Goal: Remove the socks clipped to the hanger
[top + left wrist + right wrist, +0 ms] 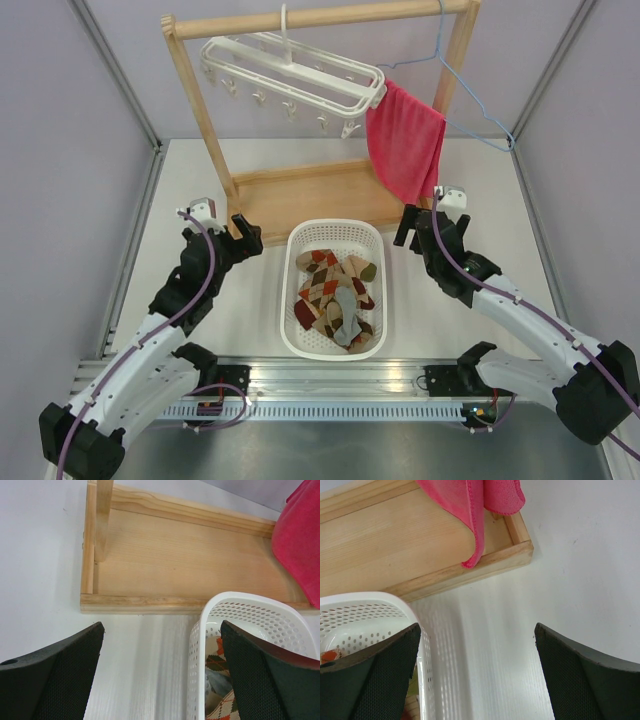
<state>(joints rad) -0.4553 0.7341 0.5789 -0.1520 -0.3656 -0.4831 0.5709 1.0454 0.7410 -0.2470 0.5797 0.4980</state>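
My left jaws and my right jaws both stand wide apart, holding nothing, well above the desk [200, 180] on either side of the white basket [289, 300]. The socks [335, 295] lie heaped in that basket, between my 2 arms. The hanger [295, 68] hangs high and well ahead, its long axis running left to right, its clips bare as far as I can see, so I judge that no reach upward is called for

Both arms reach forward, left pincer [161, 629] and right pincer [477, 629] spread wide, apparently hovering well above the desk.
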